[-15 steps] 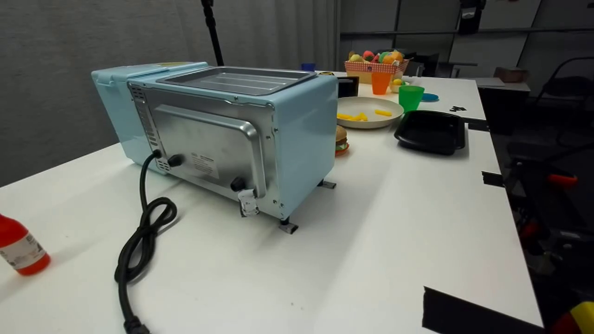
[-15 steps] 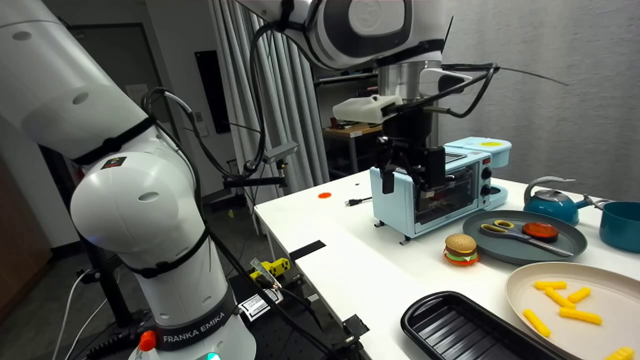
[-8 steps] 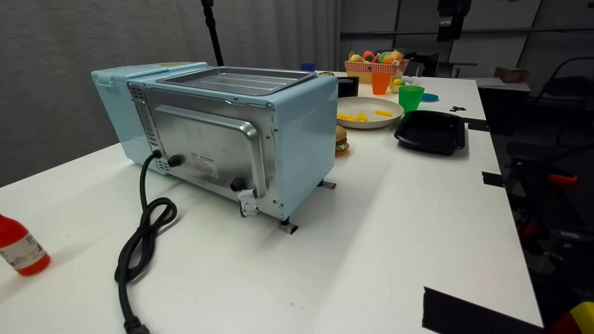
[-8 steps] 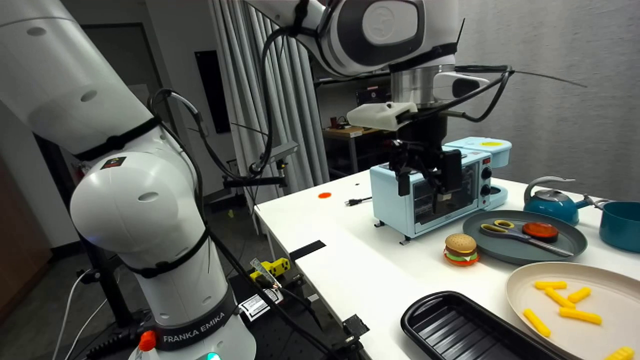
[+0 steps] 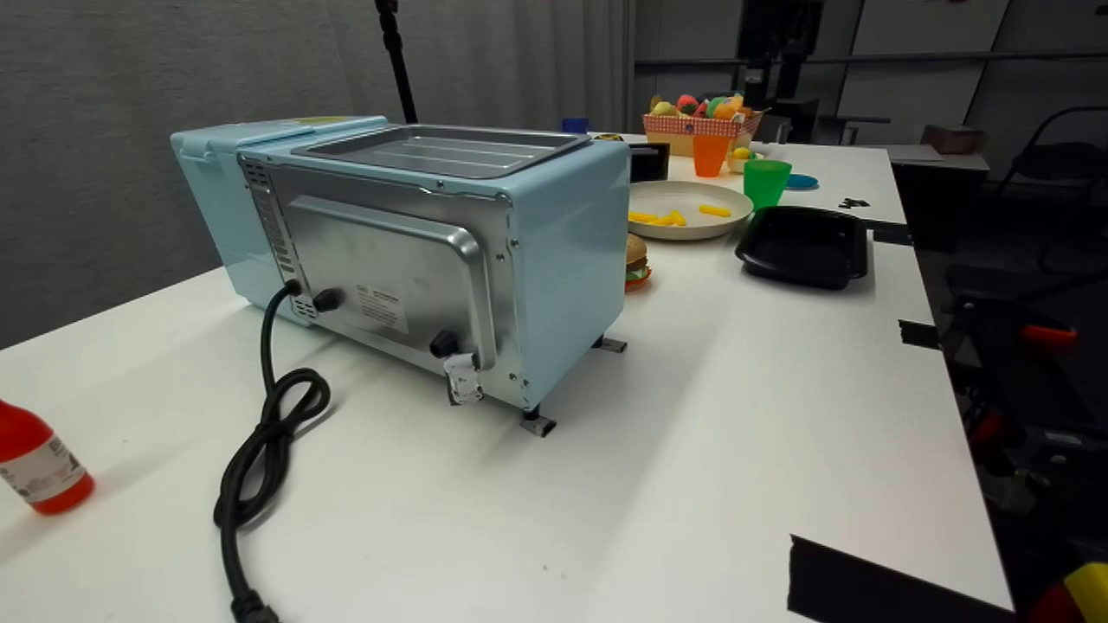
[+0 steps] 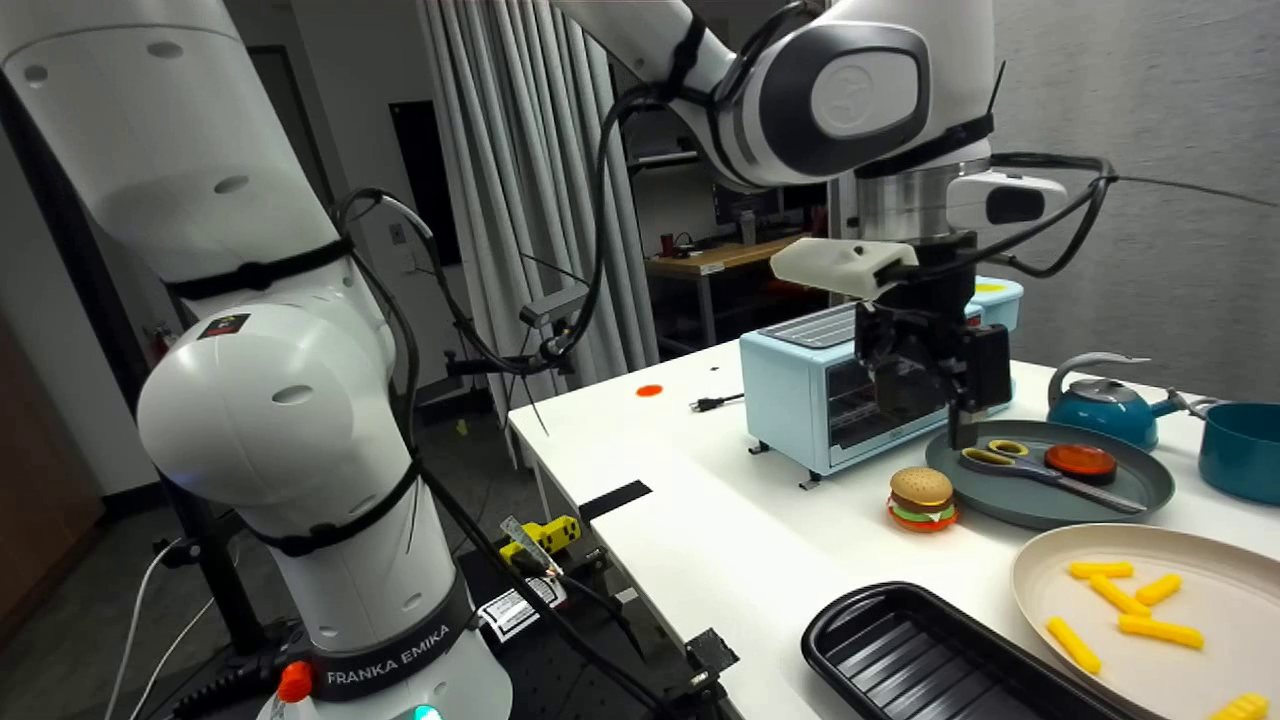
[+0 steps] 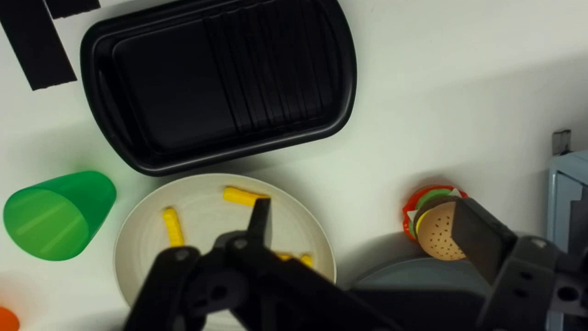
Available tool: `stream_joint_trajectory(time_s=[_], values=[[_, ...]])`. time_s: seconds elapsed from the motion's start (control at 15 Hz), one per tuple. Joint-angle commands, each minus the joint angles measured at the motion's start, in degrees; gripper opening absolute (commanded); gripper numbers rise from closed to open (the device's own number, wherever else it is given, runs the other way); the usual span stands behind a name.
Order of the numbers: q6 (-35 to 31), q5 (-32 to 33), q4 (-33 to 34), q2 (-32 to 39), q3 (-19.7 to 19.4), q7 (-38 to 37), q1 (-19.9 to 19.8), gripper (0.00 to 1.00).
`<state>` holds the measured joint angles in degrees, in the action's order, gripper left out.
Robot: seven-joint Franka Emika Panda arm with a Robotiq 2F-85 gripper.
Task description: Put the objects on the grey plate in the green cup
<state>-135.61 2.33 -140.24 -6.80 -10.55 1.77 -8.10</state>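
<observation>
At wrist-view left, green cup (image 7: 57, 218): upright; a nudge could topple it.
Fries (image 7: 173, 227): on pale plate (image 7: 202, 207), lower left-centre; thin, may slip.
End effector (image 7: 365, 225): jaws apart, empty; off-line descent may strike burger (image 7: 438, 230).

The gripper (image 7: 362, 209) holds its jaws wide apart, one in front of the pale plate (image 7: 202, 214), the other covering part of a toy burger (image 7: 435, 225). Yellow sticks (image 7: 173, 227) lie on the plate, some partly hidden. The green cup (image 7: 59, 216) sits just beside the plate, near a black dish (image 7: 179, 87); a darker plate (image 7: 404, 276) and a light-blue appliance (image 7: 561, 197) show only in part
</observation>
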Motion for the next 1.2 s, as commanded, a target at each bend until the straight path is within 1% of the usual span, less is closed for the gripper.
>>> stream_joint_trajectory(time_s=[0.0, 0.2, 0.33, 0.4, 0.6, 0.93, 1.13], values=[[-3.2, -2.1, 6.3, 8.0, 0.0, -1.9, -0.8, 1.00], [-5.3, -2.3, 10.5, 13.2, 0.0, -3.9, -1.2, 1.00], [-7.0, -1.2, 12.8, 16.1, -0.3, -6.5, -1.4, 1.00], [-5.5, -1.3, 9.2, 12.3, 0.1, -4.7, -1.0, 1.00], [-6.3, -1.3, 11.7, 15.3, -0.2, -5.7, -1.1, 1.00], [-6.3, -1.3, 12.1, 15.6, -0.2, -5.8, -1.1, 1.00], [-6.9, -1.0, 13.6, 18.0, -0.4, -6.9, -1.1, 1.00]])
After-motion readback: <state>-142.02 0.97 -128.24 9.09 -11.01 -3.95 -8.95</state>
